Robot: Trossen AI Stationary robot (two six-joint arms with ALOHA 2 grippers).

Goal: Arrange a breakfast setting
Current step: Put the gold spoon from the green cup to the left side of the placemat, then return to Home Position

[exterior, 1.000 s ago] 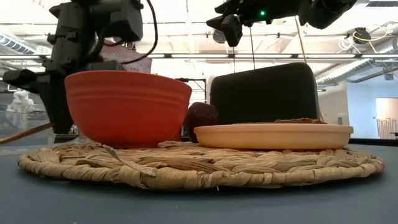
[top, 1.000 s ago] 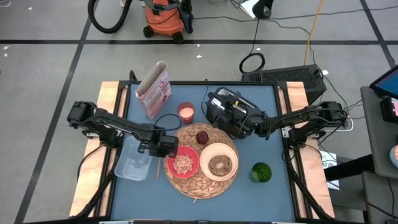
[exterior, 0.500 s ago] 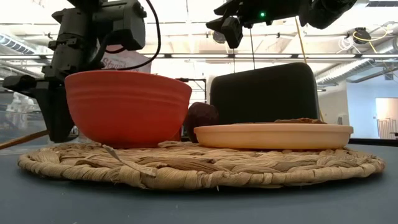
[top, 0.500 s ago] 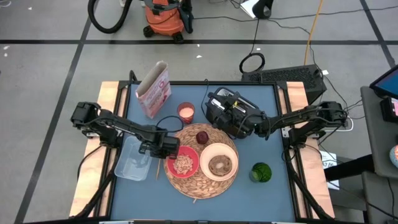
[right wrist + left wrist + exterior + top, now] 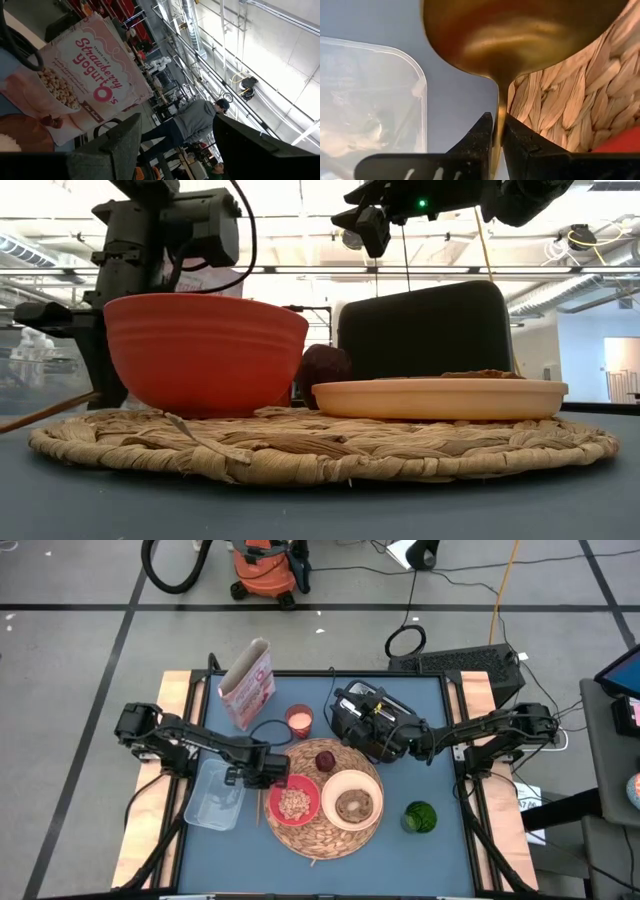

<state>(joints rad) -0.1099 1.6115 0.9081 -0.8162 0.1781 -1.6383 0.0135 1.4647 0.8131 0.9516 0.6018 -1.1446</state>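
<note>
Gold spoon (image 5: 512, 35) is sitting pinched by its thin handle in the left claw (image 5: 496, 131), fingers pressed together on the neck just below the bowl of the spoon. In the high view the left claw (image 5: 262, 768) is hovering at the left edge of the woven straw mat (image 5: 322, 828), just beside the red bowl (image 5: 294, 802); the handle's far end is trailing low toward the table (image 5: 45, 412) in the low view.

Spoon is looking stiff, light, polished and likely slippery, so a narrow pinch on the stem may let it swivel; taking it nearer the middle of the handle would probably be steadier. Setting it flat beside the mat should be needing a gentle lowering.

Rest of the setting is resting on the mat: red bowl filled with cereal, cream plate (image 5: 353, 800) carrying a bagel (image 5: 353, 805), dark red fruit (image 5: 326, 761) behind them. Bowl and plate are looking rigid and chippable; mat is looking soft and bendy.

Right claw (image 5: 400, 747) is waiting near the mat's back edge, over a black appliance (image 5: 366, 720), fingers spread, holding nothing.
</note>
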